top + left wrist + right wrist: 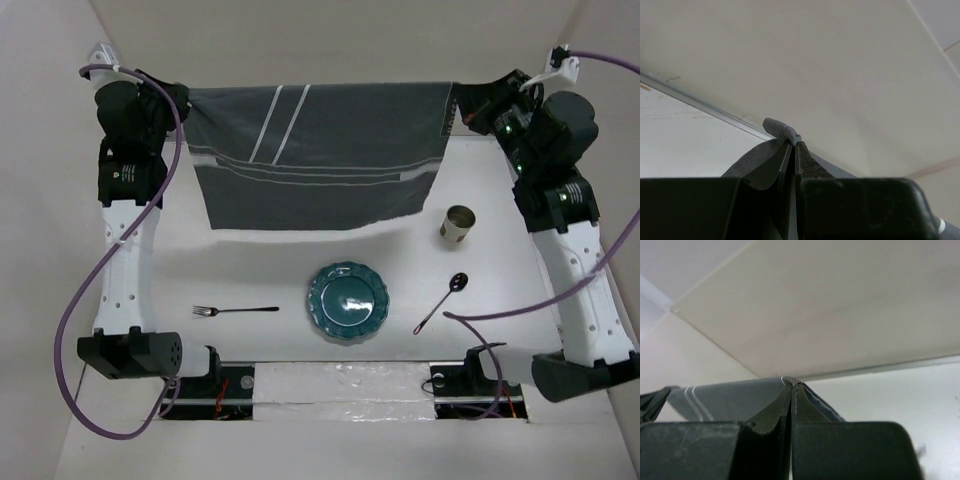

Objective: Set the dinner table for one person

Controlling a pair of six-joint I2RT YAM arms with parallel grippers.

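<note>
A grey striped cloth (315, 155) is held stretched between my two grippers at the far side of the white dinner table (260, 270). My left gripper (182, 105) is shut on its left top corner, seen pinched in the left wrist view (782, 130). My right gripper (462, 108) is shut on its right top corner, seen in the right wrist view (790, 381). A teal plate (347, 301) lies at the near middle. A fork (235, 310) lies left of it, a spoon (441, 302) right of it. A metal cup (458, 225) stands beyond the spoon.
White walls enclose the table at the back and both sides. The arm bases and a silver strip (345, 392) run along the near edge. Purple cables (90, 300) loop beside each arm.
</note>
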